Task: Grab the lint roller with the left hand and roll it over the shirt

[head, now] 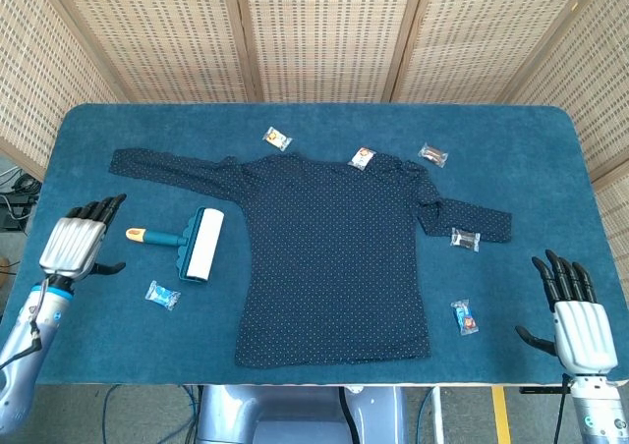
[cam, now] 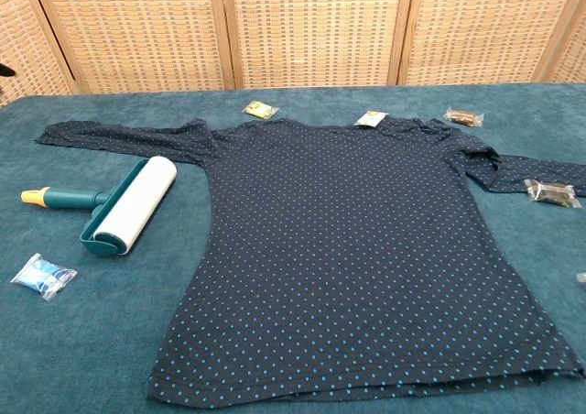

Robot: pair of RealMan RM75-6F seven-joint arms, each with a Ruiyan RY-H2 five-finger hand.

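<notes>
A lint roller [head: 191,245] [cam: 117,204] with a white roll, teal frame and yellow-tipped handle lies on the table, left of the shirt. The dark blue dotted shirt [head: 334,252] [cam: 366,249] is spread flat in the middle, sleeves out to both sides. My left hand [head: 77,243] hovers open at the table's left edge, a short way left of the roller's handle, fingers spread and holding nothing. My right hand [head: 573,316] stays open at the front right corner, well clear of the shirt. Only a dark fingertip at the left edge of the chest view hints at a hand.
Small wrapped sweets lie scattered: one [head: 162,295] in front of the roller, two [head: 277,138] [head: 362,157] at the collar, one [head: 432,154] behind the right shoulder, one [head: 465,239] on the right sleeve, one [head: 466,317] near the hem. Wicker screens stand behind the blue table [head: 314,120].
</notes>
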